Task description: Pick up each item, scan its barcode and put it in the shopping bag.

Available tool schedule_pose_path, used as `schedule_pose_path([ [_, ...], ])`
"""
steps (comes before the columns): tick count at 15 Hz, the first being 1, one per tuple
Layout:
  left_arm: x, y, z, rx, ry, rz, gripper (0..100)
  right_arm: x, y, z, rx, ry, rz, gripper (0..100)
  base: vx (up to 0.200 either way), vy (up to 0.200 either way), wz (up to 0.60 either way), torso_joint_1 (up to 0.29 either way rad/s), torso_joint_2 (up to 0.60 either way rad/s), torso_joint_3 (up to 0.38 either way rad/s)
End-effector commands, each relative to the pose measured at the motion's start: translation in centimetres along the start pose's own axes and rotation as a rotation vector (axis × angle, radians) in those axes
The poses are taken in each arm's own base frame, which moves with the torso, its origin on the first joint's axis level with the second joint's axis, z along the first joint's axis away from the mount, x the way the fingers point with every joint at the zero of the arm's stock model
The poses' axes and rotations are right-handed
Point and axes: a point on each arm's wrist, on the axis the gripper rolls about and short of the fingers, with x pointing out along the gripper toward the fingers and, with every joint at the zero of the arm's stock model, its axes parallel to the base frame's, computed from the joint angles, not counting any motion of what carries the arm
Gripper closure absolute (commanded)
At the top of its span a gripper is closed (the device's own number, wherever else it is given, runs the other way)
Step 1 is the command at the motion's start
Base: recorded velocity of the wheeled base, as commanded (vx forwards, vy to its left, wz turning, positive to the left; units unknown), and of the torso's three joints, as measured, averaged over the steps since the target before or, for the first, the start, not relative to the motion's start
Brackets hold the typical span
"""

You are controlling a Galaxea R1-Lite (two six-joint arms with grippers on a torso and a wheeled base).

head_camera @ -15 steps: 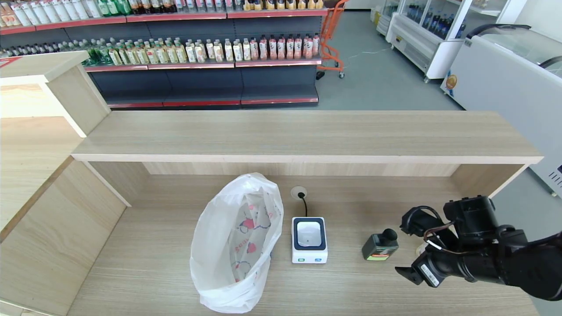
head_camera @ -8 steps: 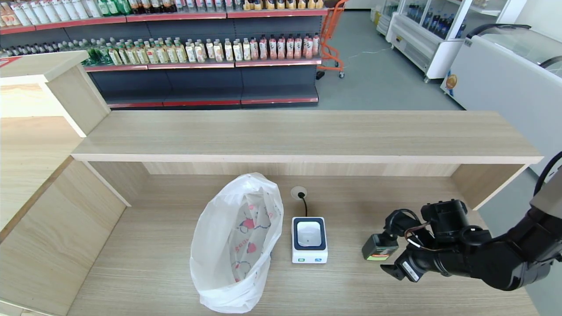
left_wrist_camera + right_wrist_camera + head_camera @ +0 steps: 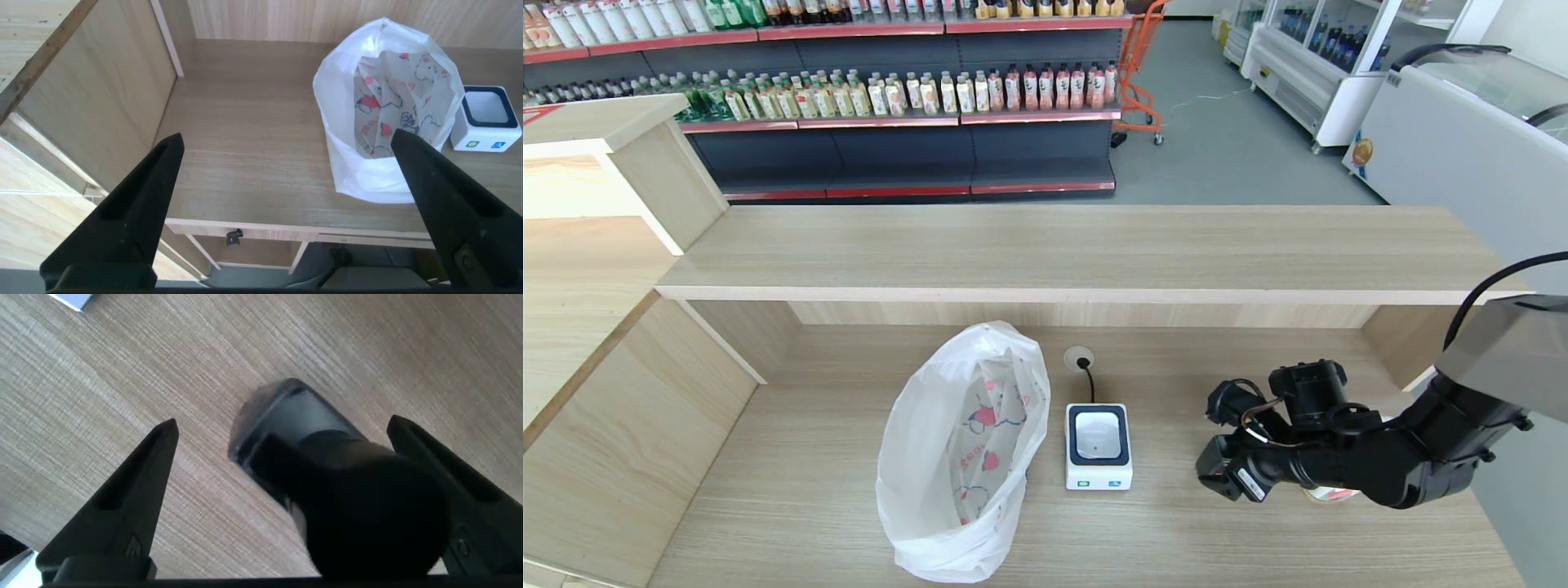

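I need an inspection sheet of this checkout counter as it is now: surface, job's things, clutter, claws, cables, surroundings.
Surface: wooden counter.
Job's things: white shopping bag standing open; scanner beside it; dark item on the counter.
Clutter: round white-red thing, half hidden.
Claws: left claw open, left of the bag; right claw open, straddling the dark item.
Cables: scanner cable runs to a counter hole.
Surroundings: drink shelves, freezers.
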Motion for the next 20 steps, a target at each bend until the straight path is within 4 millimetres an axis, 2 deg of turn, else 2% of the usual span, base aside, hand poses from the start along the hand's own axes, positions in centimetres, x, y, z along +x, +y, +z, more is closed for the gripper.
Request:
schedule_pose_path([
  [1,0.0,0.0,0.0,0.000,-0.001,0.000,0,1.2,0.2,0.3,-0.008,-0.031,0.053,0,0.000,0.000,0.00,0.000,0.00,0.000],
  [3,0.0,0.0,0.0,0.000,-0.001,0.000,0,1.8,0.3,0.9,-0.019,-0.083,0.110,0,0.000,0.000,0.00,0.000,0.00,0.000],
  [4,0.0,0.0,0.0,0.000,-0.001,0.000,0,2.0,0.3,1.1,-0.028,-0.086,0.109,100,0.000,0.000,0.00,0.000,0.00,0.000],
  [7,0.0,0.0,0.0,0.000,-0.001,0.000,0,1.9,0.4,1.1,-0.036,-0.101,0.104,100,0.000,0.000,0.00,0.000,0.00,0.000],
  [9,0.0,0.0,0.0,0.000,-0.001,0.000,0,0.9,0.1,1.7,-0.029,-0.135,0.085,100,0.000,0.000,0.00,0.000,0.00,0.000],
  [11,0.0,0.0,0.0,0.000,-0.001,0.000,0,-2.5,-0.2,2.3,0.003,-0.229,0.023,100,0.000,0.000,0.00,0.000,0.00,0.000],
  [13,0.0,0.0,0.0,0.000,-0.001,0.000,0,-7.7,-0.3,1.7,0.107,-0.351,-0.064,100,0.000,0.000,0.00,0.000,0.00,0.000],
  [15,0.0,0.0,0.0,0.000,-0.001,0.000,0,-12.9,-1.0,2.2,0.095,-0.454,-0.153,100,0.000,0.000,0.00,0.000,0.00,0.000],
  [16,0.0,0.0,0.0,0.000,-0.001,0.000,0,-14.2,-1.0,2.6,0.071,-0.482,-0.174,100,0.000,0.000,0.00,0.000,0.00,0.000],
  [17,0.0,0.0,0.0,0.000,-0.001,0.000,0,-16.6,-0.7,2.9,-0.013,-0.537,-0.223,100,0.000,0.000,0.00,0.000,0.00,0.000],
  [18,0.0,0.0,0.0,0.000,-0.001,0.000,0,-18.0,-0.2,3.2,-0.090,-0.570,-0.253,100,0.000,0.000,0.00,0.000,0.00,0.000],
  [19,0.0,0.0,0.0,0.000,-0.001,0.000,0,-18.9,-0.2,3.3,-0.201,-0.584,-0.297,100,0.000,0.000,0.00,0.000,0.00,0.000],
  [20,0.0,0.0,0.0,0.000,-0.001,0.000,0,-19.3,-0.6,3.4,-0.404,-0.624,-0.340,100,0.000,0.000,0.00,0.000,0.00,0.000],
])
